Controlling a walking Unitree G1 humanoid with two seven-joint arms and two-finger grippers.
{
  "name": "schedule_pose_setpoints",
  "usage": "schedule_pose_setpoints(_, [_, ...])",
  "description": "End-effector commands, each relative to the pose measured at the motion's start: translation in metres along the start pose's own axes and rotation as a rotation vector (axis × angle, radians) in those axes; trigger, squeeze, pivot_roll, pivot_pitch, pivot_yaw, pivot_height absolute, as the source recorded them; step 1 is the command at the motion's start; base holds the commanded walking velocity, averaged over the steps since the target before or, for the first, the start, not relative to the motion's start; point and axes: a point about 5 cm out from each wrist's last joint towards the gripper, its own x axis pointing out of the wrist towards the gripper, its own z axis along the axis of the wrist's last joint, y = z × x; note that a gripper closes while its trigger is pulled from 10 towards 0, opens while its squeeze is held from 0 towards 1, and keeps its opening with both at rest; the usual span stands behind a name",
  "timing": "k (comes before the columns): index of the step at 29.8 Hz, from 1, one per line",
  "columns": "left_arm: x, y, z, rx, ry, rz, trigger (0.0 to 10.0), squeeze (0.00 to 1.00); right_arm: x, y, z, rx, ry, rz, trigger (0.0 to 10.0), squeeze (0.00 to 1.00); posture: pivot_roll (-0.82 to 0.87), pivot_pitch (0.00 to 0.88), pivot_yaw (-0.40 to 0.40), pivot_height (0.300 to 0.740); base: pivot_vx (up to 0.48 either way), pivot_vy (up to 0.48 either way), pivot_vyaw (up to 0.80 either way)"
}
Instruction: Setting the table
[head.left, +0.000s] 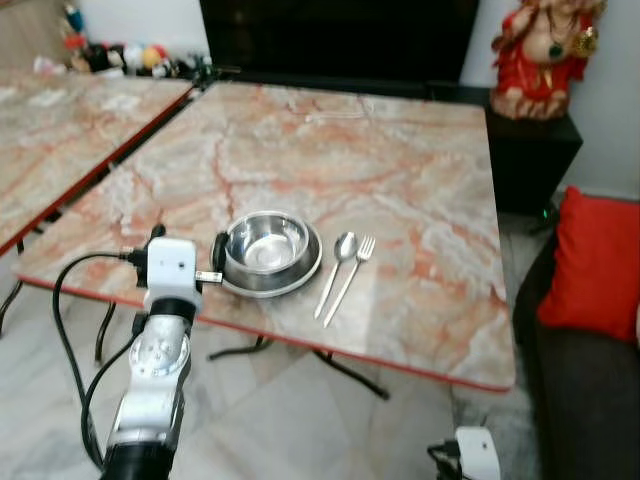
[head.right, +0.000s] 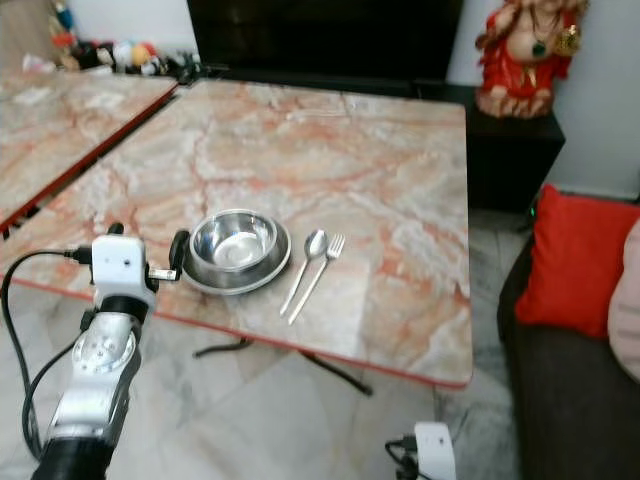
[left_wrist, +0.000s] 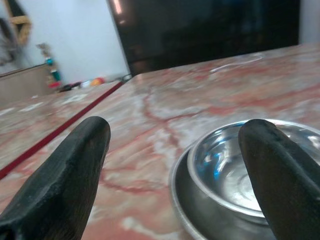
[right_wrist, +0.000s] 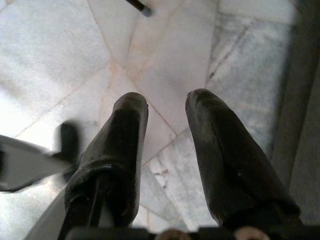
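A steel bowl (head.left: 265, 243) sits in a steel plate (head.left: 302, 278) near the front edge of the marble table (head.left: 400, 170). Just to their right lie a spoon (head.left: 338, 262) and a fork (head.left: 356, 262), side by side. My left gripper (head.left: 188, 246) hovers at the table's front edge, immediately left of the plate, and is open with nothing held. In the left wrist view its fingers (left_wrist: 70, 170) stand wide apart, one of them in front of the bowl (left_wrist: 225, 165). My right gripper (right_wrist: 166, 105) hangs low over the tiled floor, its fingers apart around nothing.
A second marble table (head.left: 60, 130) stands close on the left. A dark sofa (head.left: 590, 400) with a red cushion (head.left: 595, 265) is on the right. Behind the table are a dark cabinet (head.left: 340, 40) and a red statue (head.left: 540, 50). A black cable (head.left: 65, 340) loops by my left arm.
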Motion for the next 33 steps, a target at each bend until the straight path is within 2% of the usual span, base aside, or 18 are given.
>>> schedule_pose_setpoints(1, [0.0013, 0.0091, 0.0052, 0.027, -0.008, 0.027, 10.0, 0.00, 0.0004, 0.0037, 0.0004, 0.008, -0.003, 0.008, 10.0, 0.00, 0.04, 0.000, 0.006, 0.740, 0.000, 0.480, 0.00])
schedule_pose_setpoints(33, [-0.0041, 0.0175, 0.0061, 0.021, 0.015, 0.087, 10.0, 0.00, 0.0003, -0.0008, 0.0013, -0.018, 0.003, 0.009, 10.0, 0.00, 0.06, 0.000, -0.019, 0.740, 0.000, 0.480, 0.00])
